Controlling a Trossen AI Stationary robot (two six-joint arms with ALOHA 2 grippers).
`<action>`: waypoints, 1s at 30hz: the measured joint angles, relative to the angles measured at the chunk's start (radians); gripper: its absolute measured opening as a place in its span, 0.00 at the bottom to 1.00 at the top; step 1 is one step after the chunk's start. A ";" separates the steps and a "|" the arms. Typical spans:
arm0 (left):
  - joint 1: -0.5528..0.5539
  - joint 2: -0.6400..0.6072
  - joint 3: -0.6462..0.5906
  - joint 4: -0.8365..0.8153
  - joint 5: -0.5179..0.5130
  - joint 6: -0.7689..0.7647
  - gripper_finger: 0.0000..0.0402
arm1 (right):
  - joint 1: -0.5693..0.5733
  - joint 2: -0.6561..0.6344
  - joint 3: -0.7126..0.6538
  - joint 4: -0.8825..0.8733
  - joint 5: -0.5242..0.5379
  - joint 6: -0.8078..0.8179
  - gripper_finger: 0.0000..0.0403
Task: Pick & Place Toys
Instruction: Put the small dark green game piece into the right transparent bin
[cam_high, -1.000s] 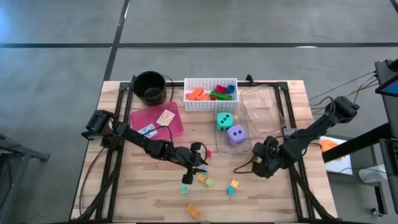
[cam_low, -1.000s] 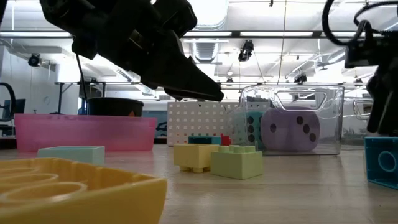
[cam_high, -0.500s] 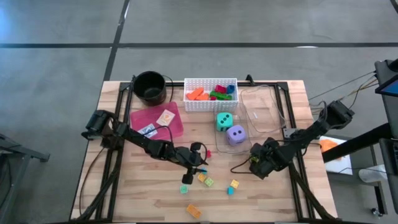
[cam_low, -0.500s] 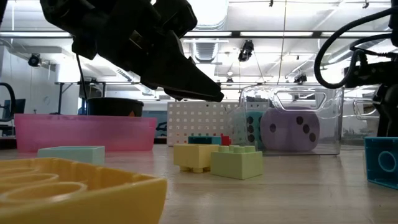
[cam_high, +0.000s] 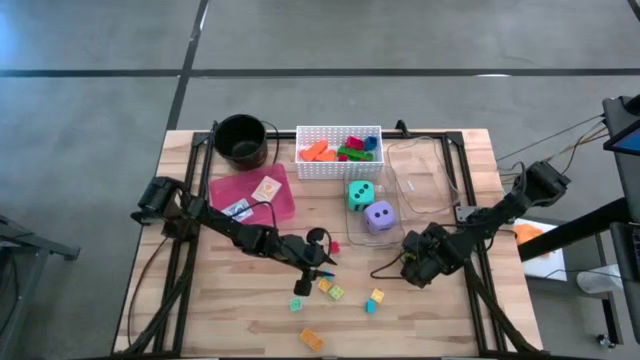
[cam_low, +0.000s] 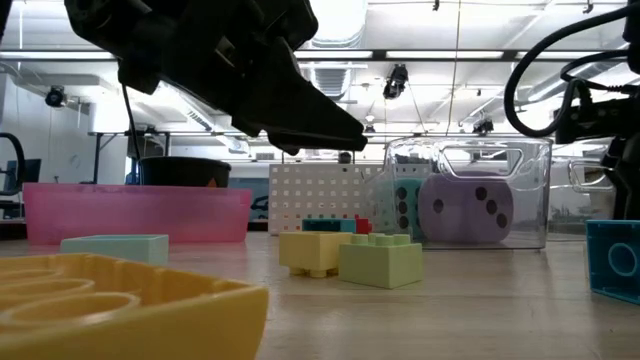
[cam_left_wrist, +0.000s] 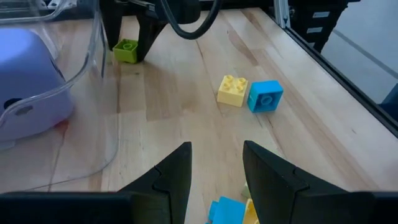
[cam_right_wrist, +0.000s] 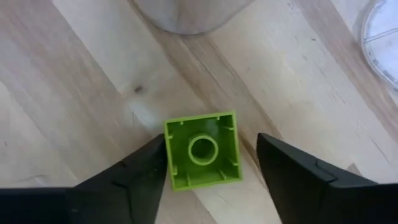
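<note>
My right gripper (cam_high: 408, 268) is low over the table's middle right, open, its fingers on either side of a lime green block (cam_right_wrist: 202, 150) that lies studs down on the wood. My left gripper (cam_high: 322, 262) hovers open and empty over the table's middle (cam_left_wrist: 214, 165). Small loose blocks lie near the front: a yellow one (cam_left_wrist: 232, 90) and a blue one (cam_left_wrist: 265, 96) side by side, a yellow and pale green pair (cam_high: 331, 289), a teal one (cam_high: 297, 303) and an orange one (cam_high: 311, 339). The teal die (cam_high: 361, 195) and the purple die (cam_high: 379, 216) sit in a clear bin. My right gripper points down over the lime green block. One finger (cam_right_wrist: 143, 171) lies along the block's side edge (cam_right_wrist: 168, 155); I cannot tell whether it touches. The other finger (cam_right_wrist: 292, 171) stands apart from the opposite edge. The block lies flat on the table.
A white perforated basket (cam_high: 339, 165) with several coloured blocks stands at the far middle. A black cup (cam_high: 241, 140) stands left of it. A pink tray (cam_high: 285, 205) with cards lies at the left. The clear bin (cam_high: 425, 180) stands just right of the table's middle.
My right gripper has moved toward the table's left and come down over the lime green block. My left gripper has risen a little.
</note>
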 joint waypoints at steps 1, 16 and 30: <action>0.000 0.000 0.000 0.000 0.000 0.000 0.37 | 0.000 0.000 0.000 0.002 0.000 0.000 0.58; 0.000 0.000 -0.001 0.000 0.000 0.000 0.37 | 0.000 -0.043 0.005 -0.002 -0.006 -0.050 0.39; 0.001 0.000 -0.001 -0.001 0.000 0.001 0.37 | -0.001 -0.229 0.221 -0.438 0.060 -0.091 0.43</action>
